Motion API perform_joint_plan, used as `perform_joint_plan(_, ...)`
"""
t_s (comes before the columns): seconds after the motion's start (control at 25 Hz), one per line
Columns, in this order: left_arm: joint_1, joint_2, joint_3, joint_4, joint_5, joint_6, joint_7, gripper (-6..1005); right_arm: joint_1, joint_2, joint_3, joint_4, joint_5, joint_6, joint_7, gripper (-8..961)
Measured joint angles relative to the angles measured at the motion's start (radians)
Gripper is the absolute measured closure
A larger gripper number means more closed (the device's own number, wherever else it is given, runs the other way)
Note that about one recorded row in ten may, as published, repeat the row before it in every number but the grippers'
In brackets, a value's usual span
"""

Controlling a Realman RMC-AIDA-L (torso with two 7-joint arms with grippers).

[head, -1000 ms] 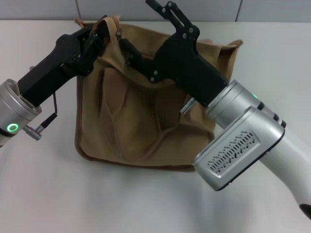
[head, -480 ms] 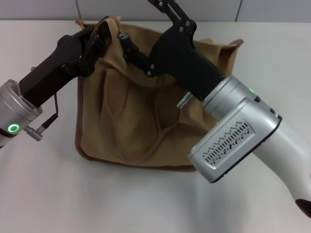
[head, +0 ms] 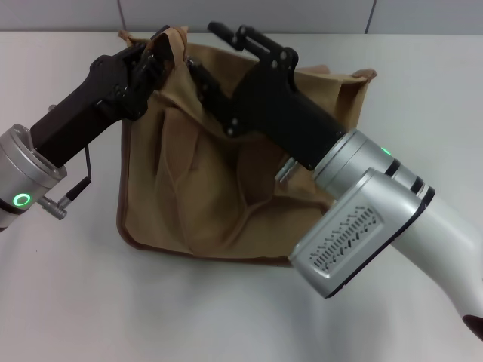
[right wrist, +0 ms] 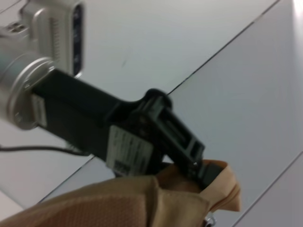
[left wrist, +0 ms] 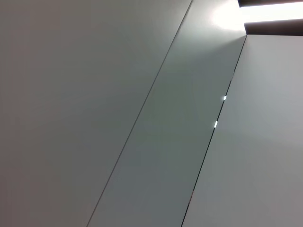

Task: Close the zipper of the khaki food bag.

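Observation:
The khaki food bag [head: 196, 200] lies slumped on the white table, its top edge toward the far wall. My left gripper [head: 156, 54] is shut on the bag's far left corner by a handle and holds it up. In the right wrist view its fingers [right wrist: 201, 166] clamp the tan fabric [right wrist: 118, 203]. My right gripper [head: 205, 50] hovers over the bag's top edge just right of the left one, jaws apart, the lower finger touching the cloth. The zipper line is hidden behind the fingers. A small silver bit [right wrist: 209, 220] under the fold may be the slider.
The white table [head: 75, 302] surrounds the bag. A grey panelled wall [head: 317, 13] rises right behind the bag. My right forearm [head: 362, 226] crosses over the bag's right half. The left wrist view shows only wall panels [left wrist: 142, 118].
My right gripper has turned and dropped toward the bag's top edge, shifting left. Its upper finger has come closer to the lower one. The left gripper has kept its hold.

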Motion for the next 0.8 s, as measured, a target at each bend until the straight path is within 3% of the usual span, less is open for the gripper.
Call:
perform_joint_plan(0.24, 0.004, 0.001, 0.0, 0.0, -0.002, 0.0, 0.0, 973, -0.001, 0.0, -0.003, 0.001, -0.003, 0.012, -0.023, 459)
perform_joint_plan(0.48, 0.004, 0.001, 0.0, 0.0, -0.002, 0.001, 0.0, 974, 0.001, 0.0, -0.004, -0.001, -0.004, 0.012, -0.024, 662)
perform_joint_plan(0.68, 0.007, 0.002, 0.0, 0.0, -0.004, 0.001, 0.0, 975, -0.001, 0.0, -0.004, -0.002, -0.004, 0.011, -0.024, 901)
perform_joint_plan(0.8, 0.012, 0.002, -0.004, 0.0, -0.005, 0.001, 0.0, 975, -0.006, 0.0, -0.004, -0.003, -0.002, 0.011, -0.024, 928)
